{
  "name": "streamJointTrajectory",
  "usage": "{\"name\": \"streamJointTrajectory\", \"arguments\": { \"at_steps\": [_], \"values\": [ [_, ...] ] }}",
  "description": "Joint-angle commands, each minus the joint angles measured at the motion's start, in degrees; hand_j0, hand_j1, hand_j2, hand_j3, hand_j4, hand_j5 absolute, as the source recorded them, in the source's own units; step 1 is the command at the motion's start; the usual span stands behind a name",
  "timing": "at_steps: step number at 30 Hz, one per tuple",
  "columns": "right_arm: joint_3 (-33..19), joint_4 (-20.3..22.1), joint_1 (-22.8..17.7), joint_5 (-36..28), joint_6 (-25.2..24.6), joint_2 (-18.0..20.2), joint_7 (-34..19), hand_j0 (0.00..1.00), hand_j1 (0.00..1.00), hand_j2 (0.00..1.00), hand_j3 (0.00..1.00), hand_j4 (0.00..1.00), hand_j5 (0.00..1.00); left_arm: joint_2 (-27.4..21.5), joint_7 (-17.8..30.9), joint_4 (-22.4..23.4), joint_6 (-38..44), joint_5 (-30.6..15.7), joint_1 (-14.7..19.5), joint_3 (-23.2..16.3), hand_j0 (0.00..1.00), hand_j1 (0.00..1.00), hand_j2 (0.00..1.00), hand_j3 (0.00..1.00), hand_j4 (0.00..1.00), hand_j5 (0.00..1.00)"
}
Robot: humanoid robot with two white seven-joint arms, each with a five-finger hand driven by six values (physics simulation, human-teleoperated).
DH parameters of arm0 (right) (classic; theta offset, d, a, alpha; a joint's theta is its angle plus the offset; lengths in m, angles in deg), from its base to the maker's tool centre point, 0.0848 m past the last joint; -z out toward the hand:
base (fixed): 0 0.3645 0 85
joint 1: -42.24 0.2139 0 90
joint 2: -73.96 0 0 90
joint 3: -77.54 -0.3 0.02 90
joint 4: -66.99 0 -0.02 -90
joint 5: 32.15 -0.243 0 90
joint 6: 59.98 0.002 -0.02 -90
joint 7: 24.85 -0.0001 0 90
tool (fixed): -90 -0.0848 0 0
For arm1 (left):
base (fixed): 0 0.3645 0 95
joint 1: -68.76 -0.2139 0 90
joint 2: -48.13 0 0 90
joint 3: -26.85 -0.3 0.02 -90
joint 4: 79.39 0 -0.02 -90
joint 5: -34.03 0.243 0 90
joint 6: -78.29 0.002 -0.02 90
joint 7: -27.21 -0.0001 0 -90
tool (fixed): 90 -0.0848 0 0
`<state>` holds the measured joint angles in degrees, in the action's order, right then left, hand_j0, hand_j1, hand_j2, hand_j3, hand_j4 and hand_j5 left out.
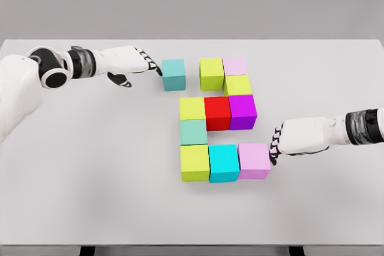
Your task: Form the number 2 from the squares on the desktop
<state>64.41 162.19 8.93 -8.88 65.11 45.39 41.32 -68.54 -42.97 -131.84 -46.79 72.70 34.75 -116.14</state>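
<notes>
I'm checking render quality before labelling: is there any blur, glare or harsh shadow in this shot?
Head view: sharp throughout, no motion blur on the left hand or right hand; lighting is soft and even, with only faint shadows under the cubes; no glare on the white table; the teal cube has crisp edges.

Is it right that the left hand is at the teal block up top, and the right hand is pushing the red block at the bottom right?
Not quite. The head view shows the right hand against the pink block, not a red one. The left hand is indeed at the teal block.
</notes>
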Motion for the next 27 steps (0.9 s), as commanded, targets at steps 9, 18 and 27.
{"name": "streamJointTrajectory", "arguments": {
  "at_steps": [9, 18, 27],
  "values": [
    [-0.1, -0.1, 0.1, -0.2, -0.1, -0.1, 0.0, 0.59, 0.59, 0.59, 0.59, 0.59, 0.59, 0.6, 0.1, 0.0, 0.1, -0.3, 0.0, 0.1, 0.83, 0.83, 0.83, 0.83, 0.83, 0.83],
    [-0.1, 0.0, 0.0, -0.2, -0.1, -0.3, -0.1, 0.59, 0.59, 0.59, 0.59, 0.59, 0.59, 0.6, 0.0, 1.9, 0.1, -0.1, 0.8, 0.1, 0.84, 0.84, 0.84, 0.84, 0.84, 0.84],
    [-9.6, 0.0, 0.1, -1.4, -0.1, 6.2, 0.0, 0.70, 0.70, 0.70, 0.70, 0.70, 0.70, 2.3, 0.1, 1.9, 0.1, 0.1, 0.9, 0.1, 0.84, 0.84, 0.84, 0.84, 0.84, 0.84]
  ]
}}
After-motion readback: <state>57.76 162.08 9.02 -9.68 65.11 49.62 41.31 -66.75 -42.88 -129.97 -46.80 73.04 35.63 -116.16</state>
